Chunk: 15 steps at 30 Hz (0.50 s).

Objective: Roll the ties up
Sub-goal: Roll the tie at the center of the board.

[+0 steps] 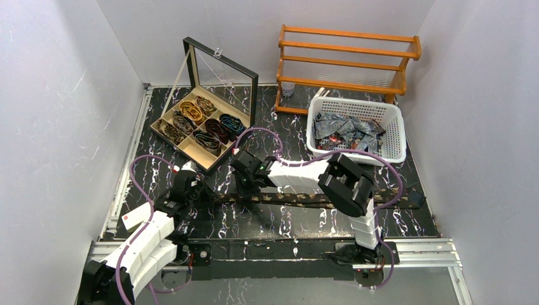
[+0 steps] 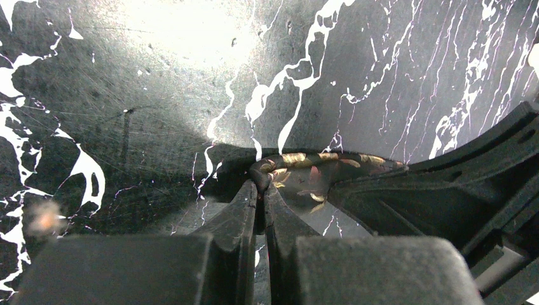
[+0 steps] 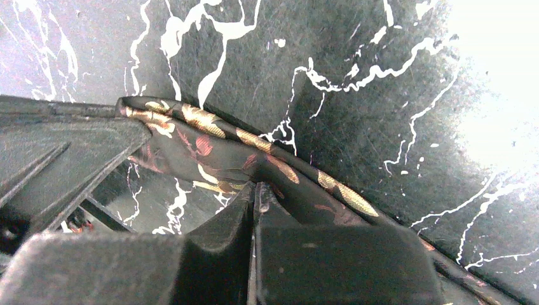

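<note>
One dark tie (image 1: 318,199) with gold leaf spots lies stretched across the black marbled table, running right to its wide end near the table's right side. At its left end both grippers meet. In the left wrist view my left gripper (image 2: 262,189) is shut, pinching the folded end of the tie (image 2: 318,160). My right gripper (image 3: 255,190) is shut on the same tie (image 3: 210,136) a little further along. From above, the left gripper (image 1: 204,190) and right gripper (image 1: 246,183) stand close together.
An open glass-lidded box (image 1: 166,113) at the back left holds several rolled ties (image 1: 216,130) in compartments. A white basket (image 1: 394,136) with loose ties (image 1: 346,130) stands at the back right, before a wooden rack (image 1: 346,60). Purple cables (image 1: 136,166) loop beside the arms.
</note>
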### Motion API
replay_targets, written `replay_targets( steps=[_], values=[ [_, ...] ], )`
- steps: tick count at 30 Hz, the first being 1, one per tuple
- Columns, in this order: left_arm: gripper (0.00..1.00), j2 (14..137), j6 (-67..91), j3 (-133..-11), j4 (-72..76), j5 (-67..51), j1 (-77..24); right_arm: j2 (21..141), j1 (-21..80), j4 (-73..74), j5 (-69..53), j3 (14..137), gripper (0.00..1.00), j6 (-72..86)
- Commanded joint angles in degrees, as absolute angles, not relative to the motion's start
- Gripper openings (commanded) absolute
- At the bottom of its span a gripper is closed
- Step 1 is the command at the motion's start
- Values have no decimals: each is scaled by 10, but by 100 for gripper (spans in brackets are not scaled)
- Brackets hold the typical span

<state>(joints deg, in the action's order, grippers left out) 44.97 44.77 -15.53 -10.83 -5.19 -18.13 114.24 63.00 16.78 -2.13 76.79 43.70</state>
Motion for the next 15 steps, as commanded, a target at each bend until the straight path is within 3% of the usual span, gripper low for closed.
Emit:
replay_targets(
  steps=[1,15],
  values=[
    [0,437,441,-188,-126,-64,-181,1180,625,223,-4,794,8,427],
    [0,456,414,-269,-144,-119,-182,1171,616,208,-33,783,8,438]
  ],
)
